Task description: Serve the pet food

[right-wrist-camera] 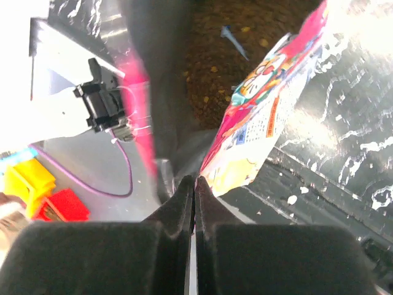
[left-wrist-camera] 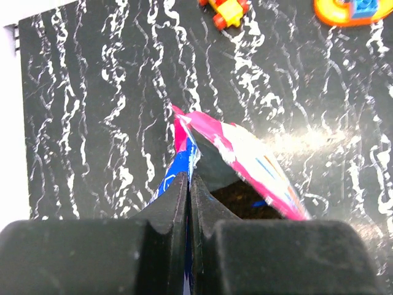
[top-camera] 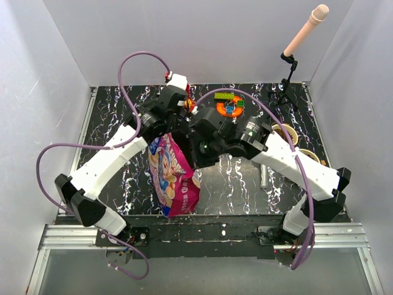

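My left pincer (left-wrist-camera: 188, 182) is clamped on the rim of the bag (top-camera: 176, 181), with a sliver of its blue and pink edge caught between the tips; my right pincer (right-wrist-camera: 194, 184) is closed as well, pinching another part of the same rim; between the two the mouth gapes; the bag is upright over the near half of the counter (top-camera: 239, 184), though I cannot tell whether its bottom touches; the pet food (right-wrist-camera: 215, 49) lies inside, a dark brown loose mass; toy blocks (top-camera: 229, 107) sit farther back, well apart.
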Robot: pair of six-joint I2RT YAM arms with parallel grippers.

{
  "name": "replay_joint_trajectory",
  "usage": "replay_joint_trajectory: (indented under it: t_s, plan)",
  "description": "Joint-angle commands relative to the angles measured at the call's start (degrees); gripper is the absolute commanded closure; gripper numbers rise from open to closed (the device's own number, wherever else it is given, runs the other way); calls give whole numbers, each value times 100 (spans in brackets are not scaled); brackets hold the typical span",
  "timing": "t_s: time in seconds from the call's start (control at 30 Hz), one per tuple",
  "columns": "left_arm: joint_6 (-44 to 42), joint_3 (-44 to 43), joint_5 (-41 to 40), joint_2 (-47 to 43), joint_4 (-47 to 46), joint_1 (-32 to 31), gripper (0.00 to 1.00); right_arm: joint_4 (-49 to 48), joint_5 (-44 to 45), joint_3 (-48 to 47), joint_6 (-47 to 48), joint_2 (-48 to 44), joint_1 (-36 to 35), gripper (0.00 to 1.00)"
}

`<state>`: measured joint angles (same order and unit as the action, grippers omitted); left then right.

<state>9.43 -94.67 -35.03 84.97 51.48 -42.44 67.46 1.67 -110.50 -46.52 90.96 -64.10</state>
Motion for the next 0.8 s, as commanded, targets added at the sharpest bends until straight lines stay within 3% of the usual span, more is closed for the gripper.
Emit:
replay_joint_trajectory:
  t_s: [0.0, 0.1, 0.2, 0.23, 0.33, 0.47, 0.6, 0.67, 0.77]
  plan:
    - [199, -867, 275, 370, -1569, 42, 100, -1472, -194, -559, 925, -229, -683, 99]
    - [296, -965, 1530, 529, -2185, 51, 100, -1665, -492, -806, 1013, 105, -718, 99]
    - [559, -388, 2341, 171, -2537, 86, 100, -1439, -257, -885, 1075, 212, -710, 69]
    - [673, -37, 2499, -83, -2651, 112, 100, -1246, -3, -903, 1110, 125, -710, 54]
    - [832, 1036, 3210, -822, -2959, 384, 100, -1209, 534, -335, 1321, -628, -701, 34]
    - [955, 1355, 4090, -1237, -3013, 701, 100, -1359, 624, 782, 1593, -1912, -561, 24]
    - [920, 1101, 4697, -1255, -2750, 816, 100, -1156, -761, 1109, 1654, -2670, 1666, 23]
    - [1034, 943, 4768, -1185, -2635, 824, 100, -1288, -1378, 1049, 1856, -2540, 2504, 20]
    - [1201, 863, 4926, -1053, -2678, 825, 100, -1130, -1967, 470, 2164, -1699, 2893, 20]
